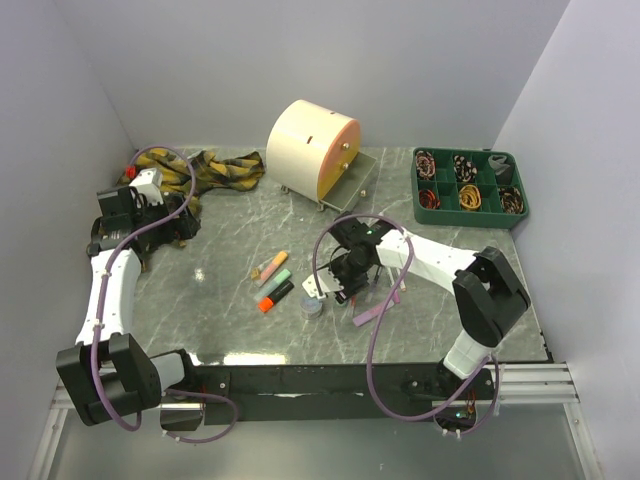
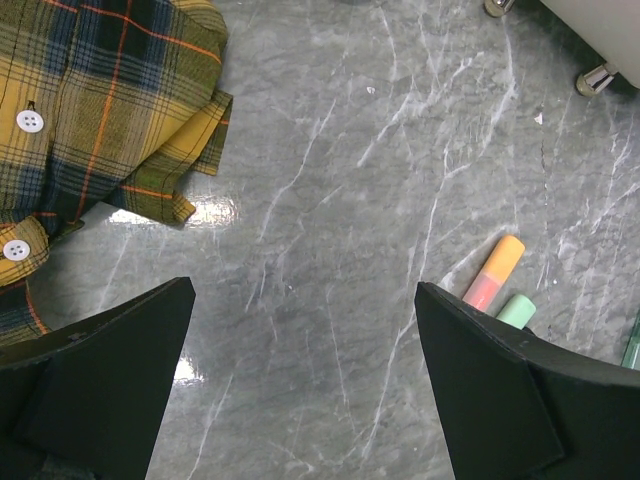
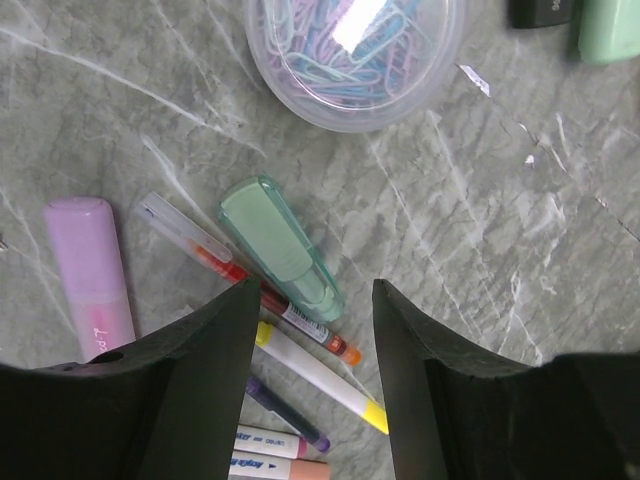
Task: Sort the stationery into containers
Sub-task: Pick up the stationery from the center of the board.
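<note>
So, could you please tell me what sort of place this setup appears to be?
Probably a robot test cell, not a real desk: plain white walls box in a marble-patterned tabletop, and two arms are bolted to a black rail at its near edge.

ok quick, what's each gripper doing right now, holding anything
Left gripper: open, holding nothing, over bare table near the plaid cloth.
Right gripper: open, holding nothing, jaws above the pens and green cap.

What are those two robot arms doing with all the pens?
They are sorting stationery. The right gripper hovers part-open over a pile of thin pens, beside a round tub of paper clips, holding nothing. The left gripper waits wide open near the plaid cloth. Highlighters lie unsorted on the table.
</note>
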Motion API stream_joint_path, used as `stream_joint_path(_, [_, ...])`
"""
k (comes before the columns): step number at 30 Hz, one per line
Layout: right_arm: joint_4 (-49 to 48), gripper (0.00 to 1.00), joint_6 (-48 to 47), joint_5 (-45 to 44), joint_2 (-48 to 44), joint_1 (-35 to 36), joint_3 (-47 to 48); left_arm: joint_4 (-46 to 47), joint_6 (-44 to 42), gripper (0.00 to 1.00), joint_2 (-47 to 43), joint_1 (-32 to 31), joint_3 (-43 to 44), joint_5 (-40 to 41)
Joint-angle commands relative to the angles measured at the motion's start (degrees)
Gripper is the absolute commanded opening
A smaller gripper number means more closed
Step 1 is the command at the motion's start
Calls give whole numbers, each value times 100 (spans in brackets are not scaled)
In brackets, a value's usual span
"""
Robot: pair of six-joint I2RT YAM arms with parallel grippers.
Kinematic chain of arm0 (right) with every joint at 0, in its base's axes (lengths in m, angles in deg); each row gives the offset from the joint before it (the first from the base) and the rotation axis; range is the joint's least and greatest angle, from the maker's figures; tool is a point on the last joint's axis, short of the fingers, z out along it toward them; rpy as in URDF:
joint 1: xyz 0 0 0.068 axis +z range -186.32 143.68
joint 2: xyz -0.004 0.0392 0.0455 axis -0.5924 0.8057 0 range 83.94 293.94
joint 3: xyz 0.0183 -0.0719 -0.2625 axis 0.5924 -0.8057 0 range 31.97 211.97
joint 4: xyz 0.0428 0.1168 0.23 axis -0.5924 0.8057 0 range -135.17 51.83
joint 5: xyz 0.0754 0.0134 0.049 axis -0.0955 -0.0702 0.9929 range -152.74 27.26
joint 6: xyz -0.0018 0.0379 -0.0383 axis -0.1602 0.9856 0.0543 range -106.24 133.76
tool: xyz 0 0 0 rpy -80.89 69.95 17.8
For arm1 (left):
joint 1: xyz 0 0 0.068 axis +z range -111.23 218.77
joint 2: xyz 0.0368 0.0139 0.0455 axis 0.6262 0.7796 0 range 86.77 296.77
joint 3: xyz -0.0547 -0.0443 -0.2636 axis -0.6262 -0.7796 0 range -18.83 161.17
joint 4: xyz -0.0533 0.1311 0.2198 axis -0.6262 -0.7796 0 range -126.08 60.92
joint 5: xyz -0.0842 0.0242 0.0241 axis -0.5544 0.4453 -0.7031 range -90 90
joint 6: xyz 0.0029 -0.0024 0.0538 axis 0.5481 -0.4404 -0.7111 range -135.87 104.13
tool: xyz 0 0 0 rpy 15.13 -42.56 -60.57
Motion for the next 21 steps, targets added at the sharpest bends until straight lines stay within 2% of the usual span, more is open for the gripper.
stream_joint_path(1, [-28, 57, -246, -94, 78, 89, -92, 148, -31, 99, -200, 31, 6, 6])
stream_joint_path(21, [-705, 55, -9, -437, 254, 318, -707, 77, 84, 100, -113, 31, 85, -64])
